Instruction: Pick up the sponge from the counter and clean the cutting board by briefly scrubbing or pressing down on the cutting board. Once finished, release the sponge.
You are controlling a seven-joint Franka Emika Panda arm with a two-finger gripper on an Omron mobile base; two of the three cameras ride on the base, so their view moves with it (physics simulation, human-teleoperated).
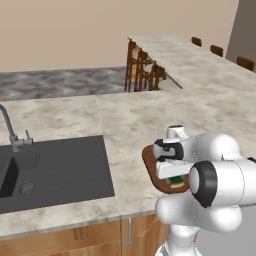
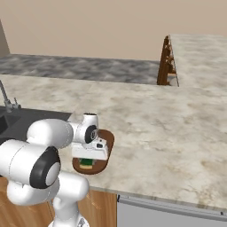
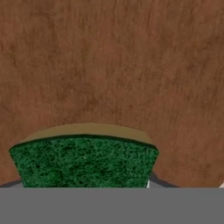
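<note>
The dark brown cutting board [image 1: 149, 161] lies on the beige marbled counter [image 1: 125, 117] near its front edge, just right of the sink. My gripper [image 1: 175, 179] points down over the board's near end, shut on the sponge [image 1: 176, 182], whose green and yellow layers peek out under the white hand. From the other side, the sponge [image 2: 86, 163] rests low on the board [image 2: 107, 140] below the gripper [image 2: 87, 160]. In the hand view the green sponge [image 3: 83, 162] sits between the fingers, with the board's wood grain [image 3: 113, 65] close behind it.
A dark grey sink basin [image 1: 55, 170] with a faucet [image 1: 10, 129] lies left of the board. Wooden chairs [image 1: 142, 70] stand at the far side of the counter. Open counter stretches behind and to the right of the board.
</note>
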